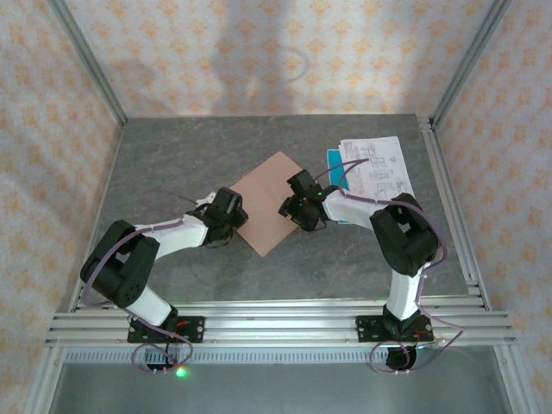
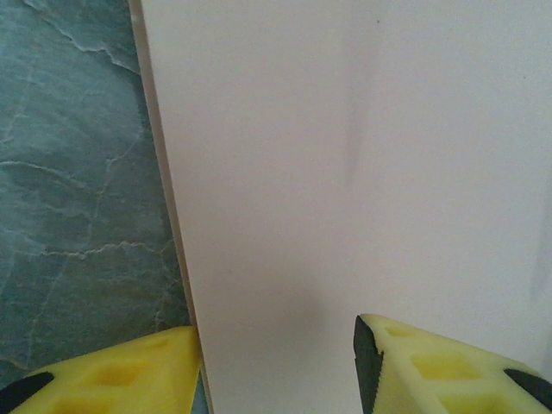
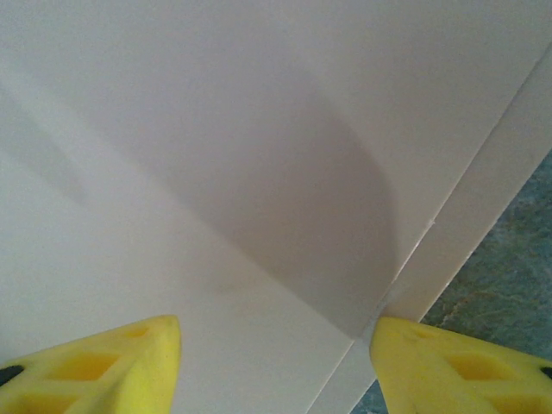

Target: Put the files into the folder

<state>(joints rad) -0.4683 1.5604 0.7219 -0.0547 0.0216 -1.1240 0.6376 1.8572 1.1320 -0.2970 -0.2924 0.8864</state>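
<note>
The pinkish-brown folder lies flat and skewed in the middle of the table. My left gripper is at its left edge, jaws open. In the left wrist view the folder runs between the fingers: one fingertip is off the edge over the table, the other over the card. My right gripper is open at the folder's right edge. In the right wrist view a leaf of the folder looks slightly raised and casts a shadow, with one fingertip at the card's edge. The files lie at the back right over a teal sheet.
The grey marbled table is bounded by aluminium rails, with a frame post at the back right and patterned walls behind. The files lie close to the right rail. Both arms bend in toward the centre from the near edge.
</note>
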